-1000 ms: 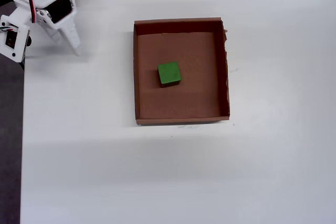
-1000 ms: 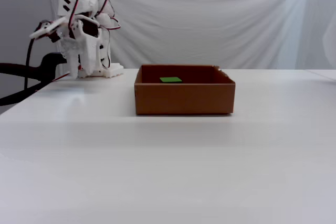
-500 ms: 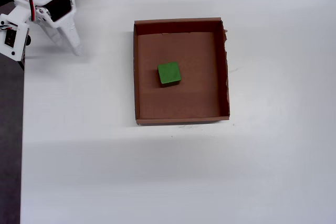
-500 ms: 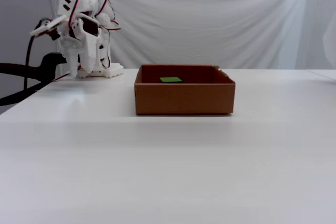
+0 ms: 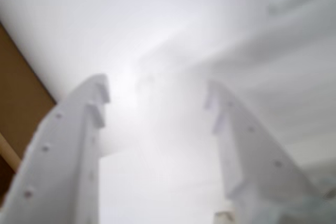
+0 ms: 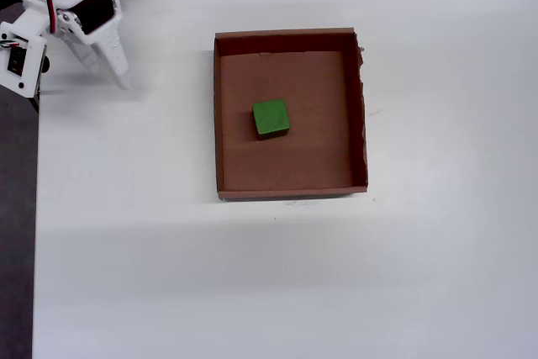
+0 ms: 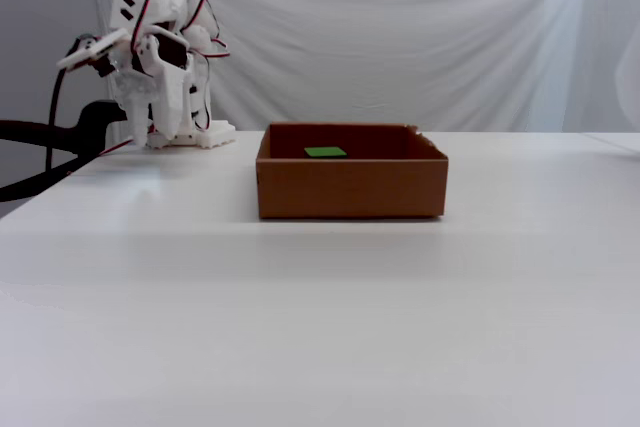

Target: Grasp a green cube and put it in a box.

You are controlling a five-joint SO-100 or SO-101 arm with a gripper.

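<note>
We see our arm (image 7: 155, 57) built of white printed plastic, blocky and angular; black servo bodies sit between the white shells (image 6: 94, 13); red, black and white wires loop along it; in the wrist view our two fingers (image 5: 73, 150) are white, tapered, stepped at the tips, dotted with small dimples.

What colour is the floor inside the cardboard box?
Plain brown, matching its walls; the shallow cardboard box shows this best in the overhead view.

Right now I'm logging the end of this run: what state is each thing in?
green cube: resting flat on the box floor, clear of all walls.
box: upright on the table, holding only the cube.
gripper: open, empty, away from the box.
</note>
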